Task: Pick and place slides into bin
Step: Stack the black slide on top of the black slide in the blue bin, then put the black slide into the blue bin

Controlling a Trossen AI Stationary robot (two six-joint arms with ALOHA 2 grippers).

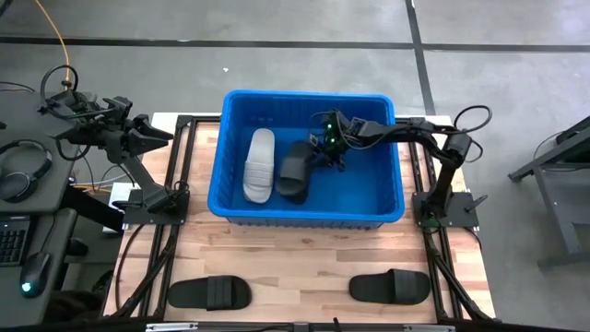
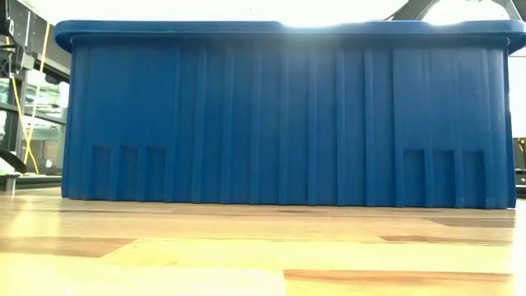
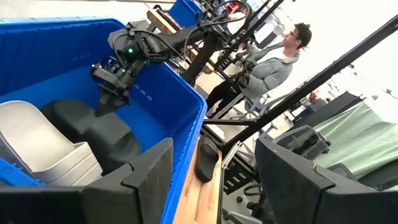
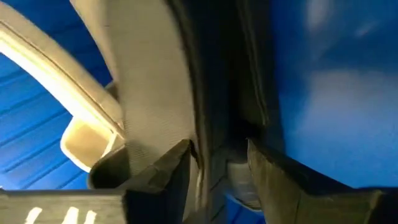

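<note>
The blue bin (image 1: 369, 189) (image 2: 288, 115) stands mid-table. Inside it, a white slide (image 1: 260, 164) (image 3: 43, 146) lies on the floor and a black slide (image 1: 295, 172) (image 3: 99, 130) is tilted beside it. My right gripper (image 1: 325, 152) (image 3: 109, 102) (image 4: 217, 165) reaches down into the bin, open, over the black slide's far end. Its fingers stand either side of that slide's edge (image 4: 214, 93). Two more black slides (image 1: 210, 292) (image 1: 389, 287) lie flat on the table near its front edge. My left gripper (image 1: 164, 132) (image 3: 214, 180) waits open, raised beyond the bin's left side. My right gripper stands slanting down from the far right, with its fingers (image 4: 168, 168) apart on either side of the black slide's edge. I cannot tell whether they touch it. The slide is tilted in the bin, next to the white slide.
The bin's tall ribbed walls (image 3: 180, 99) ring the right gripper. Bare wood lies between the bin and the two front slides. A desk with headphones (image 1: 23, 171) stands left of the table. A person (image 3: 280, 56) stands in the room beyond.
</note>
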